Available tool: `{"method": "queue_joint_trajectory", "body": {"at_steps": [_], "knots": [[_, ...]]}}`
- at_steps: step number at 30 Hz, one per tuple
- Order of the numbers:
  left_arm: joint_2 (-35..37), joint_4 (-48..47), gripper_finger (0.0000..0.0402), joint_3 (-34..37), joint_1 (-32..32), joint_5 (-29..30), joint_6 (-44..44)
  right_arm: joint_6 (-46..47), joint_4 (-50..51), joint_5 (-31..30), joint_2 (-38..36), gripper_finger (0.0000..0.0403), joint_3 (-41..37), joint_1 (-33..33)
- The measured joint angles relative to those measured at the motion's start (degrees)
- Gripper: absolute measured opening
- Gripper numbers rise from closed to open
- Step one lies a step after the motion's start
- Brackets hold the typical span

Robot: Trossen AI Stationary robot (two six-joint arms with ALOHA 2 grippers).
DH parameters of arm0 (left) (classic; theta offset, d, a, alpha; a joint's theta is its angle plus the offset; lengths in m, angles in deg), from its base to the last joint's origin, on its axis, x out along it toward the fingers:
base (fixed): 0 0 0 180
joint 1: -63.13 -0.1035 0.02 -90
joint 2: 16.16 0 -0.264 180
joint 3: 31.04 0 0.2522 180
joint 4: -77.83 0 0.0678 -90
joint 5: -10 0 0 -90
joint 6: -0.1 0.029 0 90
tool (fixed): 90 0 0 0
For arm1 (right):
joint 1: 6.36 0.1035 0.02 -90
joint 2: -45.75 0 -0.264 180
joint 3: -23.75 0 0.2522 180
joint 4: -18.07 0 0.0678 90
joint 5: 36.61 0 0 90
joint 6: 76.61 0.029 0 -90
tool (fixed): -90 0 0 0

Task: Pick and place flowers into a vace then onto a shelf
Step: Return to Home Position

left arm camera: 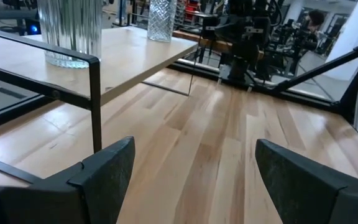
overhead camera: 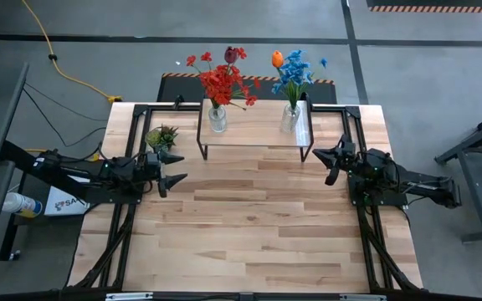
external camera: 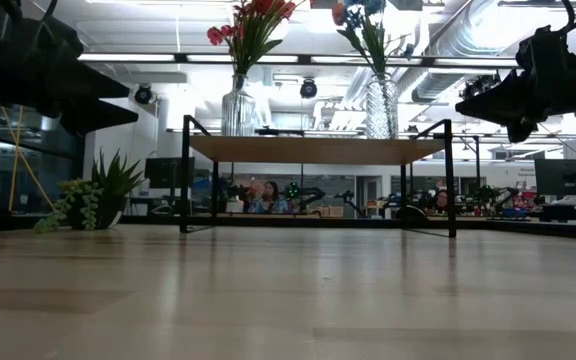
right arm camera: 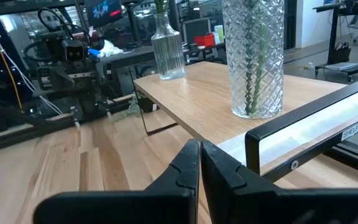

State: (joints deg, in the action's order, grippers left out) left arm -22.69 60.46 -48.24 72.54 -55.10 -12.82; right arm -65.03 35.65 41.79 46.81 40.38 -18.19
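Observation:
The shelf (overhead camera: 256,135) stands at the table's far middle on thin black legs. Two clear glass vases stand on its plank top. The left vase (overhead camera: 217,118) holds the red flowers (overhead camera: 224,82) and a dark maroon tulip (overhead camera: 231,55). The right vase (overhead camera: 290,118) holds the blue flowers (overhead camera: 295,73) and an orange tulip (overhead camera: 277,58). My left gripper (overhead camera: 174,168) waits open at the table's left side, near the shelf's left end. My right gripper (overhead camera: 325,160) waits shut at the table's right side, by the shelf's right end. Neither touches anything.
A small green leafy tuft (overhead camera: 161,136) sits on the table left of the shelf, close to my left gripper. The near half of the wooden tabletop (overhead camera: 249,234) is bare. Black frame rails (overhead camera: 111,242) run along both table sides.

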Motion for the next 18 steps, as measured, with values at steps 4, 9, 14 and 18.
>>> {"method": "queue_joint_trajectory", "body": {"at_steps": [4,9,14,18], "knots": [[0.0,0.0,0.0365,0.0,0.0,0.0,0.0,0.0,0.0,0.0,0.0,0.0009,0.0,0.0],[0.0,0.0,0.0365,0.0,0.0,0.0,0.0,0.0,0.0,0.0,0.0,0.0006,0.0,0.0],[0.0,0.0,0.0365,-0.1,0.0,0.0,0.0,0.0,0.0,0.0,0.0,0.0003,0.0,0.0],[0.0,0.0,0.0365,-0.1,0.0,0.0,0.0,0.0,0.0,0.0,0.0,0.0005,0.0,0.0]]}}
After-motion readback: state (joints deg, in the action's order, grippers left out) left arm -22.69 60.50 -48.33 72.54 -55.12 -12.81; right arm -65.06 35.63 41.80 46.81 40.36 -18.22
